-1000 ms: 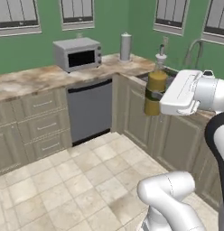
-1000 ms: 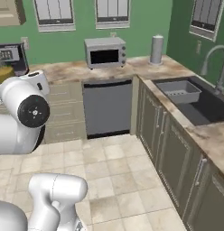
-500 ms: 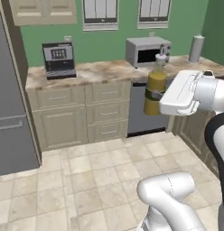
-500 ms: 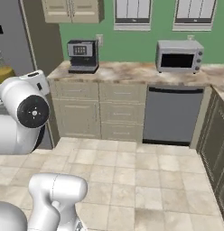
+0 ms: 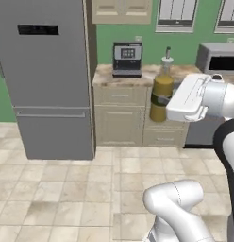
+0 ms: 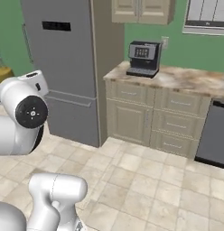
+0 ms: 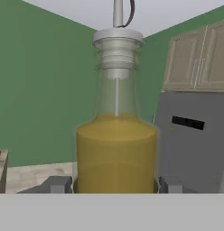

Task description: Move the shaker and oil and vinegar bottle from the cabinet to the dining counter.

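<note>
One tall grey fridge (image 5: 50,80) dominates the room, with a marbled worktop (image 5: 137,75) beside it carrying a coffee machine (image 5: 127,59) against the green wall, and beige upper cabinets (image 6: 141,11) above. Neither the dining counter nor the shaker can be made out from here. Out in front of the white arm, the oil and vinegar bottle (image 5: 162,90) hangs upright in mid-air, well clear of the worktop, probably held level so nothing spills in transit. The gripper (image 7: 114,186) is pinching it low on the body, one fingertip (image 7: 57,184) on each side, which suggests a carry toward the island.
</note>
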Controlling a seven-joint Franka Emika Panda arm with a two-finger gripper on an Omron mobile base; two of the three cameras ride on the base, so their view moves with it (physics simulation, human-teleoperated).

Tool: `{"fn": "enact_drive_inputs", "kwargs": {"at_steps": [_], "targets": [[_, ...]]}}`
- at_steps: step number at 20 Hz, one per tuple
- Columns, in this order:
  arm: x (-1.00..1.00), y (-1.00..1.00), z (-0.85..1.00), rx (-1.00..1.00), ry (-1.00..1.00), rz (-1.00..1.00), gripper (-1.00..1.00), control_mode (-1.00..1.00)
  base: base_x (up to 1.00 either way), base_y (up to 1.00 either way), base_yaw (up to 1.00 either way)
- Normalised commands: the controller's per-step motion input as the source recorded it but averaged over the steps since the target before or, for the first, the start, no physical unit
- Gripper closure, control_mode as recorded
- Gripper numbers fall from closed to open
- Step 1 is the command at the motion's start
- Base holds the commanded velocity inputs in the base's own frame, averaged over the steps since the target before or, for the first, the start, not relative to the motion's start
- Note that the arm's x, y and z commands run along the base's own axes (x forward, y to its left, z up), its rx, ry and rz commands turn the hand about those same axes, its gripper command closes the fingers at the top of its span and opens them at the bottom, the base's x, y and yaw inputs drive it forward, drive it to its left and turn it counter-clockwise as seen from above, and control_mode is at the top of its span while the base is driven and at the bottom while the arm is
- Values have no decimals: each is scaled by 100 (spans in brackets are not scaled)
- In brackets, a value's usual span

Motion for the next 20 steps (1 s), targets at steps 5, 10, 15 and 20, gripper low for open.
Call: {"fn": "enact_drive_inputs", "kwargs": {"at_steps": [5,10,15,20], "targets": [[0,0,0,0,0,0,100,100,52,0,34],[0,0,0,0,0,0,100,100,57,-2,24],[0,0,0,0,0,0,100,100,44,0,31],[0,0,0,0,0,0,100,100,20,0,39]]}}
